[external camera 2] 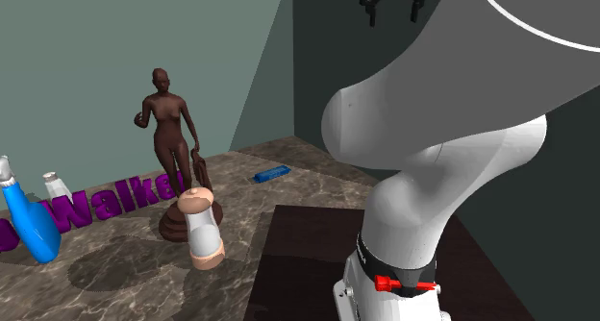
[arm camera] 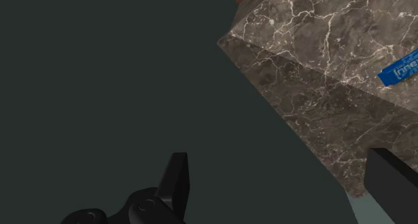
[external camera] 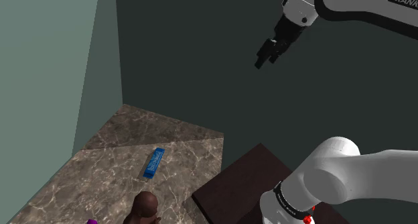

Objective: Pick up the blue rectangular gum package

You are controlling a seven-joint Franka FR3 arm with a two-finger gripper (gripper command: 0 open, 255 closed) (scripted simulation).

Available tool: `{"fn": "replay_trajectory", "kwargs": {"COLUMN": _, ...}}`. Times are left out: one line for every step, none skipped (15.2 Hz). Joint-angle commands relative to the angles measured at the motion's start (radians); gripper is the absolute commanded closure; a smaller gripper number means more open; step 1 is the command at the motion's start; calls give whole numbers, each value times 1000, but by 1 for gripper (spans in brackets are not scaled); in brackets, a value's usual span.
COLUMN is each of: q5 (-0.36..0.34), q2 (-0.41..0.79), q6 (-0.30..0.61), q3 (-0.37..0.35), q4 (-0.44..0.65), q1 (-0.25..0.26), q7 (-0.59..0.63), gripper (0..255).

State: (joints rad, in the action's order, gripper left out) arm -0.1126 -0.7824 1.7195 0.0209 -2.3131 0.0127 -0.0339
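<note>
The claw [external camera: 266, 55] hangs open and empty, its 2 fingers apart, high above and to the right of the marble tabletop [external camera: 107, 165]. The blue gum package [external camera: 154, 163] lies flat well below it to the left, its long axis running near-to-far.

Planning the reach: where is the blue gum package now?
In the shoulder view's lower left, the blue gum package lies flat on the marble counter, just beyond the brown figurine.
</note>
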Motion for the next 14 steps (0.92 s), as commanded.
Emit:
{"fn": "replay_trajectory", "kwargs": {"q5": 0, "q2": 0, "q6": 0, "q3": 0, "q4": 0, "q1": 0, "q7": 0, "gripper": 0}}
{"fn": "replay_trajectory", "kwargs": {"q5": 10, "q2": -6, "q6": 20, "q3": -14, "q4": -31, "q1": -1, "q7": 32, "gripper": 0}}
{"fn": "replay_trajectory", "kwargs": {"q5": 20, "q2": -12, "q6": 41, "q3": -28, "q4": -62, "q1": -3, "q7": 64, "gripper": 0}}
{"fn": "replay_trajectory", "kwargs": {"q5": 31, "q2": -15, "q6": 61, "q3": -43, "q4": -91, "q1": -4, "q7": 96, "gripper": 0}}
{"fn": "replay_trajectory", "kwargs": {"q5": 42, "q2": -17, "q6": 83, "q3": -58, "q4": -119, "q1": -4, "q7": 128, "gripper": 0}}
{"fn": "replay_trajectory", "kwargs": {"q5": 53, "q2": -18, "q6": 105, "q3": -73, "q4": -145, "q1": -4, "q7": 160, "gripper": 0}}
{"fn": "replay_trajectory", "kwargs": {"q5": 65, "q2": -17, "q6": 127, "q3": -88, "q4": -171, "q1": -4, "q7": 192, "gripper": 0}}
{"fn": "replay_trajectory", "kwargs": {"q5": 77, "q2": -14, "q6": 150, "q3": -105, "q4": -195, "q1": -3, "q7": 225, "gripper": 0}}
{"fn": "replay_trajectory", "kwargs": {"q5": 89, "q2": -10, "q6": 174, "q3": -121, "q4": -218, "q1": -2, "q7": 257, "gripper": 0}}
{"fn": "replay_trajectory", "kwargs": {"q5": 102, "q2": -4, "q6": 198, "q3": -138, "q4": -239, "q1": -1, "q7": 289, "gripper": 0}}
{"fn": "replay_trajectory", "kwargs": {"q5": 115, "q2": 5, "q6": 223, "q3": -155, "q4": -259, "q1": 1, "q7": 321, "gripper": 0}}
{"fn": "replay_trajectory", "kwargs": {"q5": 128, "q2": 15, "q6": 249, "q3": -173, "q4": -278, "q1": 2, "q7": 354, "gripper": 0}}
{"fn": "replay_trajectory", "kwargs": {"q5": 141, "q2": 27, "q6": 275, "q3": -191, "q4": -295, "q1": 4, "q7": 387, "gripper": 0}}
{"fn": "replay_trajectory", "kwargs": {"q5": 155, "q2": 42, "q6": 302, "q3": -210, "q4": -311, "q1": 6, "q7": 419, "gripper": 0}}
